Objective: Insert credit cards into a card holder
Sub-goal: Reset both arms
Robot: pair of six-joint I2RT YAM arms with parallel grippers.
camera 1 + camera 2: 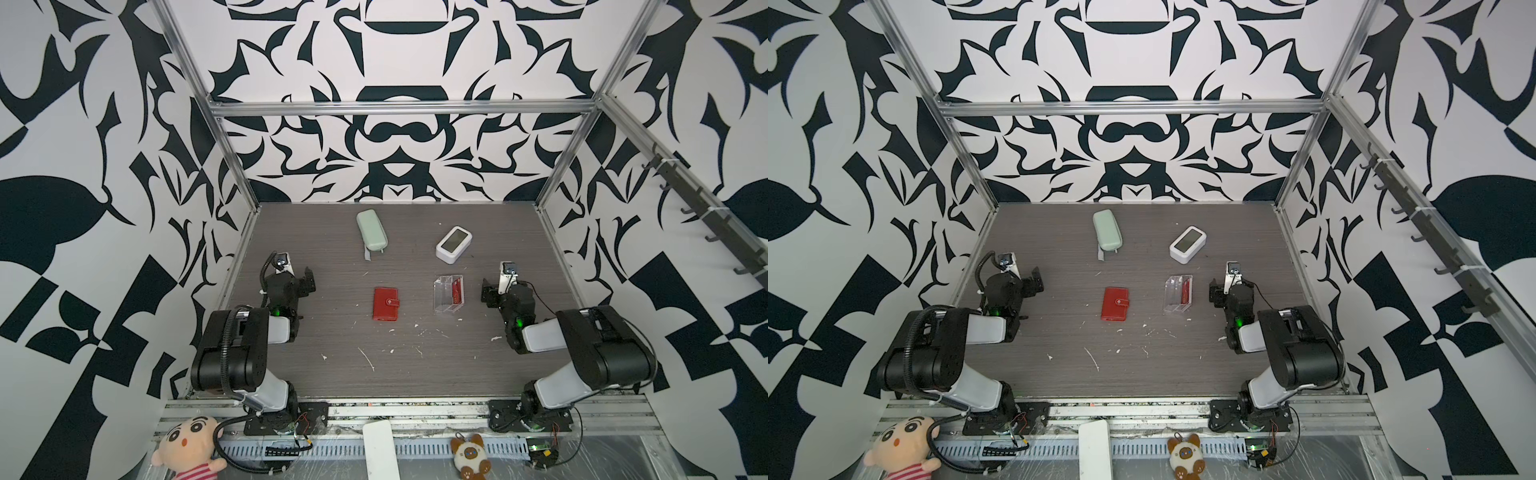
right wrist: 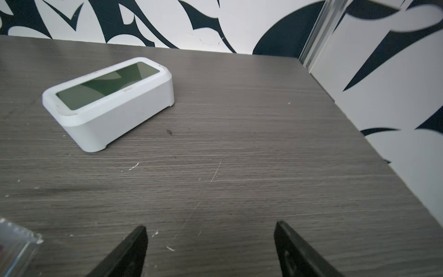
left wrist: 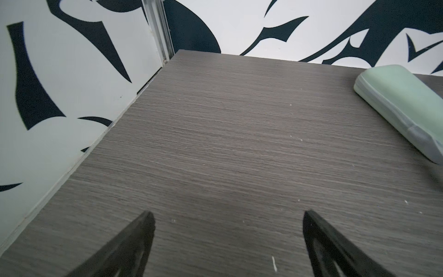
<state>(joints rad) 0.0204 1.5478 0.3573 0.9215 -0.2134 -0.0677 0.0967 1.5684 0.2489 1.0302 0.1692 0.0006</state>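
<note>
The holder (image 1: 385,304) lay flat and shut on the table (image 1: 415,374), approx mid-table btw the two arms. Its long axis ran near-to-far, toward the back wall, w/ the snap tab wrapped over the edge on the robot's right and the button facing up; both top views showed the holder (image 1: 1114,304) the same way. The cards (image 1: 457,292) stood on edge inside a clear stand (image 1: 441,296) to the right of the holder, apart from it. Only red ones could be made out, their long edges also roughly near-to-far w/ a slight tilt. The L gripper (image 1: 309,279) hung near the left table edge, well apart from the holder, jaws spread wide w/ nothing btw them, and in the left wrist view its fingers (image 3: 143,230) sat over bare wood. The R gripper (image 1: 486,293) hung near the stand's right side, not touching it. In the right wrist view the R gripper (image 2: 211,227) was likewise spread and empty, w/ a corner of the stand (image 2: 16,239) at the frame edge. A green case (image 1: 371,230) and a white display (image 1: 454,244) lay farther back, case to the left, display to the right
</note>
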